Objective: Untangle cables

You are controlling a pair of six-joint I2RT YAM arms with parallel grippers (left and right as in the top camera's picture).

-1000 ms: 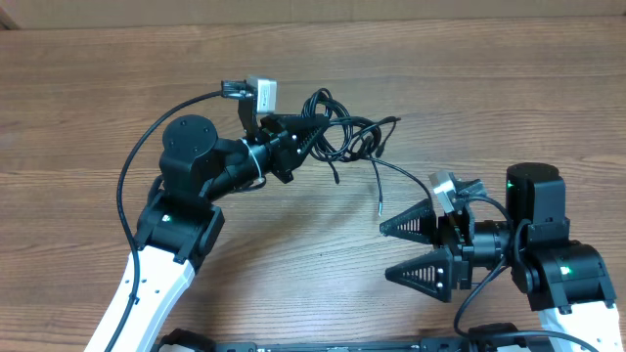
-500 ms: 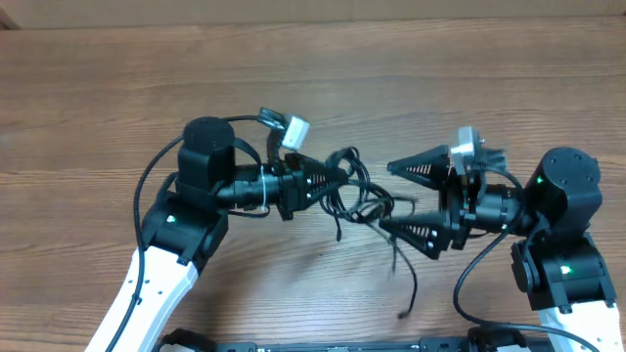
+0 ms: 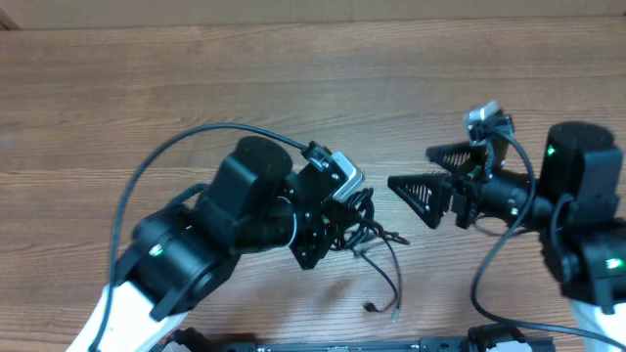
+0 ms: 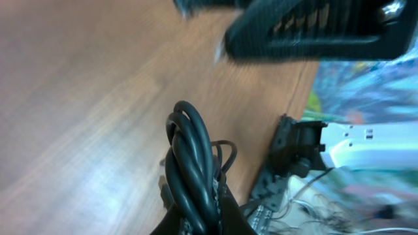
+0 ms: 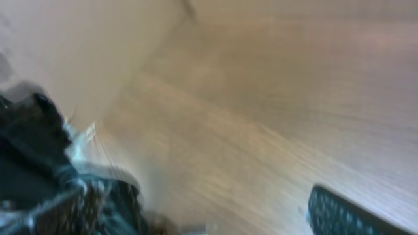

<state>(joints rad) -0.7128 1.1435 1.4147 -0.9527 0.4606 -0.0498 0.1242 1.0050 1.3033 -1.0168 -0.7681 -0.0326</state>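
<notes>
The cables (image 3: 370,235) are a bunch of thin black cords, pinched in my left gripper (image 3: 337,231), which is shut on them. One loose cord trails toward the table's front and ends in a small plug (image 3: 372,306). In the left wrist view the looped cables (image 4: 191,153) rise from between the shut fingers (image 4: 225,219) above the wood. My right gripper (image 3: 409,168) stands open just right of the bunch, with nothing between its fingers. The right wrist view is blurred and shows only both open fingers and the dark left arm (image 5: 39,163).
The wooden table (image 3: 196,88) runs wide behind and left of both arms. The left arm's thick black wire (image 3: 166,161) arcs over the left side. A black rail (image 3: 333,344) lies along the front edge.
My left arm has swung right and toward the front with the cable bunch. The right gripper has shifted right and back, still open. The loose cord now trails forward.
</notes>
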